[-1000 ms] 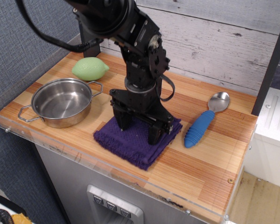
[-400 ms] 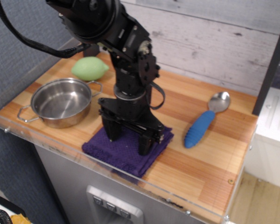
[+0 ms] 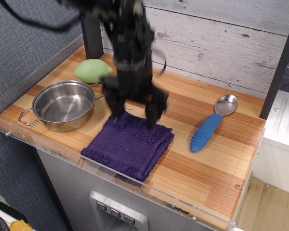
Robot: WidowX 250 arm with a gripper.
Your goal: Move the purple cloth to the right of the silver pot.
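Observation:
The purple cloth (image 3: 129,148) lies flat on the wooden counter near the front edge, just right of the silver pot (image 3: 62,105); its front left corner reaches the clear front lip. The pot stands upright and empty at the left. My gripper (image 3: 134,114) is blurred from motion and hangs above the cloth's back edge. Its two black fingers are spread apart with nothing between them, clear of the cloth.
A green lemon-shaped object (image 3: 92,70) lies behind the pot. A steel spoon with a blue ribbed handle (image 3: 208,130) lies at the right. A clear plastic lip (image 3: 48,149) runs along the counter's front and left. A plank wall stands behind.
The cloth slid a little left and toward the front edge. My gripper then lifted off it and rose up and back, and now hangs above its back edge.

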